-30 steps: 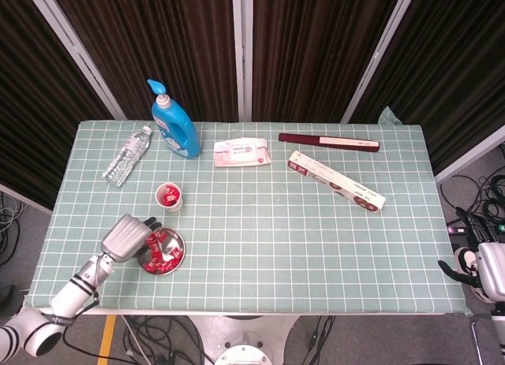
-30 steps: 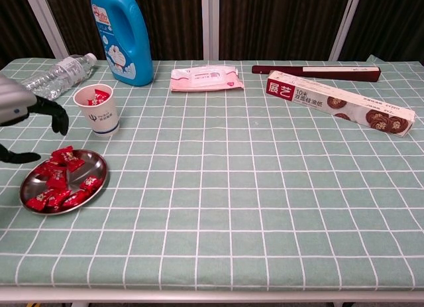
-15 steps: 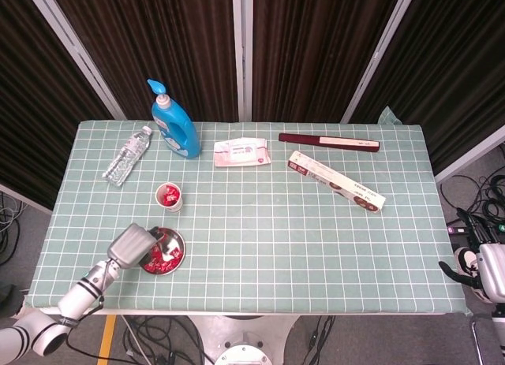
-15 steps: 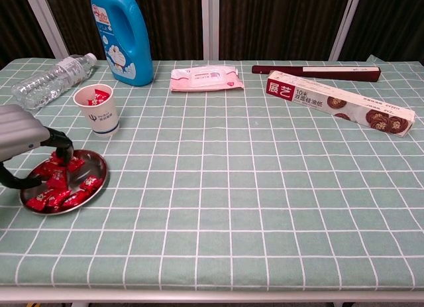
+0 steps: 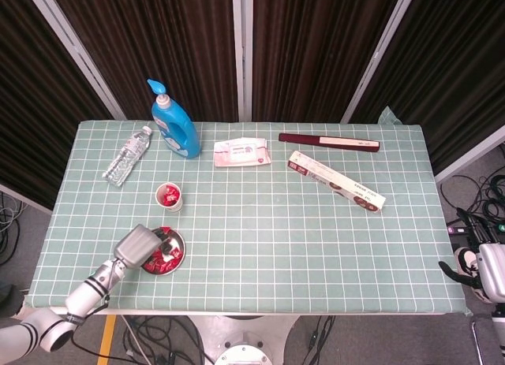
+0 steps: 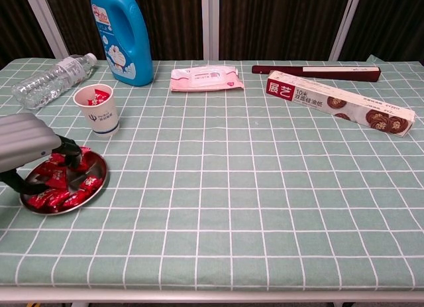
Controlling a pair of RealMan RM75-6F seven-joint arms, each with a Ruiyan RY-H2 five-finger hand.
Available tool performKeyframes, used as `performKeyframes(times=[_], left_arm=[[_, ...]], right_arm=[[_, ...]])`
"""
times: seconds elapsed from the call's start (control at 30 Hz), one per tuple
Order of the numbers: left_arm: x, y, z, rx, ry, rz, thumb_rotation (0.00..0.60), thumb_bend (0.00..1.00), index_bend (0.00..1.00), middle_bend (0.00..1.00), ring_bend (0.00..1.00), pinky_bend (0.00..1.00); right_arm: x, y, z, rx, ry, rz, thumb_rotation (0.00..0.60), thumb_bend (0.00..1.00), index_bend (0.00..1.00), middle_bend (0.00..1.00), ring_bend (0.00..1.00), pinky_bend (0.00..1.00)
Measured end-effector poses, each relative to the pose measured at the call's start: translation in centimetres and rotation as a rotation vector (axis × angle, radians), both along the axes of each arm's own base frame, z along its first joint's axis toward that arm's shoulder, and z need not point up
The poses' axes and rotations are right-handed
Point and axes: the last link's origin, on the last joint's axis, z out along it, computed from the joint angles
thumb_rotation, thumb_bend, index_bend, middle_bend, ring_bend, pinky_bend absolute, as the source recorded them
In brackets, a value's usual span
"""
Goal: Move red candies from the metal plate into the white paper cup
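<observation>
A rectangular table (image 5: 316,247) wears a pale green cloth with a white grid; dark ribbed curtains split by pale metal posts stand behind it, and grey floor with cables shows at the right.

Near the front left corner sits the plate (image 6: 98,166), a shallow round dish of shiny metal, heaped with candies (image 6: 56,195) in glossy red wrappers. The left hand (image 6: 26,148), a ridged grey shell with black fingers, lies over the plate's left side, its fingers (image 6: 71,148) curled down among the candies; whether it grips one I cannot tell. Just behind the plate stands the cup (image 6: 98,110), white paper, tapered, with a blue band near its base and red candy already inside.

Farther back left lie a clear plastic water bottle (image 5: 126,156) on its side and an upright blue detergent bottle (image 5: 175,125) with a spout cap. A flat pack of wipes (image 5: 241,152), a long dark red box (image 5: 328,142) and a long white carton (image 5: 336,181) printed with biscuits lie along the back and right.

The right hand (image 5: 483,272) hangs off the table's right edge, well apart from everything; its fingers are too small to judge.
</observation>
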Motion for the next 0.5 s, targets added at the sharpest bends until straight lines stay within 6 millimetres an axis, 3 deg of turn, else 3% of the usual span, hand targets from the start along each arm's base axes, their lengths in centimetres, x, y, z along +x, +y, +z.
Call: performKeyframes(times=[0.23,0.5], left_arm=[[-0.03,0.11,-0.36,-0.013,-0.022,0.011,0.600,0.31,0.56,0.59,0.93,1.00],[-0.12,0.19,-0.74,-0.030,-0.061,0.035,0.600,0.46,0.62,0.66,0.94,1.00]], right_arm=[[0.06,-0.07,0.01,0.001,0.001,-0.001,0.600,0.10,0.00,0.15,0.12,0.46],[0.10,0.01,0.07,-0.002,0.000,-0.002,0.600,0.10,0.00,0.15,0.12,0.46]])
